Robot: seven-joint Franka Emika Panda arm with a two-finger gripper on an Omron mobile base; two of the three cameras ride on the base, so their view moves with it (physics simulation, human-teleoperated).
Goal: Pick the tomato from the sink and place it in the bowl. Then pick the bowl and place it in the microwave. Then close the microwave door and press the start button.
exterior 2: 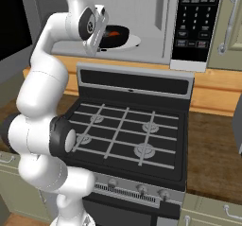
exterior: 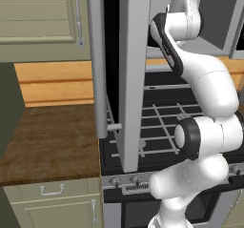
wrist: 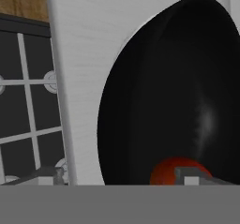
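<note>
The end effector (wrist: 122, 175) reaches into the open microwave (exterior 2: 156, 26), and its 2 finger tips stand wide apart, released, with nothing between them; 1 tip (wrist: 192, 175) sits just in front of the tomato, the other far off toward the stove side of the hand view. Directly ahead of the end effector lies the black bowl (wrist: 178, 92), glossy and wide, its rim curving against the microwave's white interior. The tomato (wrist: 164, 171) rests inside the bowl, close to the end effector, a small red ball partly covered by the nearer finger tip. In the right base view the bowl (exterior 2: 118, 35) rests on the round white turntable (exterior 2: 132, 43) inside the cavity, just beyond the end effector, with the red of the tomato (exterior 2: 113, 32) showing in it. The black keypad panel (exterior 2: 196, 19) stands to the far side of the cavity from the arm. The microwave door (exterior: 136, 74) hangs swung open beside the arm in the left base view, a tall silver-grey slab seen nearly edge-on, with its long vertical bar handle (exterior: 99, 60) farther out. Below the end effector lies the gas stove (exterior 2: 127, 135) with its light grey grates and a row of knobs (exterior 2: 151, 191) along the front. A brown wooden surface (exterior: 47, 141) stretches away to the door's side, with beige cabinets (exterior: 43, 17) above it.
</note>
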